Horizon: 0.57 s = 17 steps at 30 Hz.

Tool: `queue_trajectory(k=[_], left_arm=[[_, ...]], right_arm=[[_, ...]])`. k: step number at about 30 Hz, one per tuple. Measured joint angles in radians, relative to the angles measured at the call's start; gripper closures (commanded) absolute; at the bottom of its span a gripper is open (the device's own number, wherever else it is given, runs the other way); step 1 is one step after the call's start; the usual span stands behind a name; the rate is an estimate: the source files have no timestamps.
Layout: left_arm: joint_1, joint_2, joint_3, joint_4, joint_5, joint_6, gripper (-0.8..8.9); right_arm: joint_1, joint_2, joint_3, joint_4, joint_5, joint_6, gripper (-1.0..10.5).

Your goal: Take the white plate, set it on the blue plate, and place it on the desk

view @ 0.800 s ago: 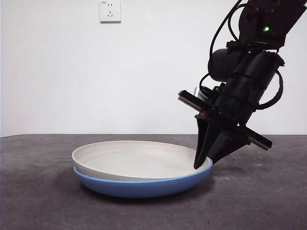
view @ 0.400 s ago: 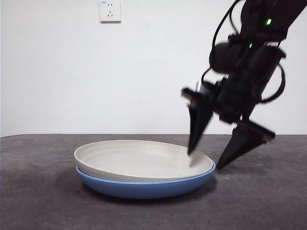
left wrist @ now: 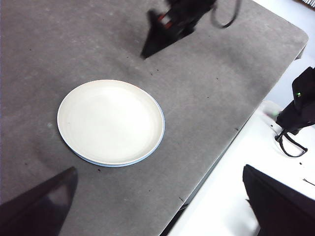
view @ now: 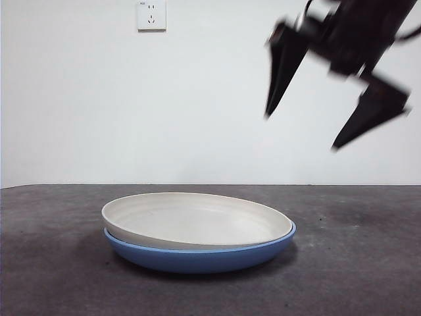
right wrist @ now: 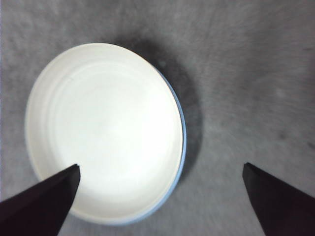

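The white plate [view: 191, 220] lies nested in the blue plate [view: 197, 258], and the stack rests flat on the dark grey desk [view: 362, 263]. My right gripper [view: 302, 131] hangs open and motion-blurred high above the stack's right rim, touching nothing. In the right wrist view the white plate [right wrist: 103, 128] covers the blue plate [right wrist: 183, 132] except for a thin edge, with the right gripper [right wrist: 160, 167] spread wide above it. My left gripper [left wrist: 159, 169] is open and empty, high over the desk, looking down on the white plate [left wrist: 109, 120] and the right gripper [left wrist: 160, 39].
A wall socket [view: 150, 14] sits on the white wall behind. The desk's edge [left wrist: 231, 142] runs near the stack, with a white surface and a black arm base [left wrist: 300, 105] beyond it.
The right gripper opened off the white plate's right rim and rose clear, up and slightly right. The plate stack stayed on the desk.
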Motion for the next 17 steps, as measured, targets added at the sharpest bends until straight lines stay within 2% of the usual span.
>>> queue_trajectory(k=[7, 17], left_arm=[[0.000, 0.000, 0.000, 0.000, 0.000, 0.000, 1.87], [0.000, 0.000, 0.000, 0.000, 0.000, -0.015, 1.87]], right_arm=[[0.000, -0.309, 0.000, -0.175, 0.004, -0.086, 3.7], [0.000, -0.697, 0.000, -0.469, 0.074, -0.202, 3.7]])
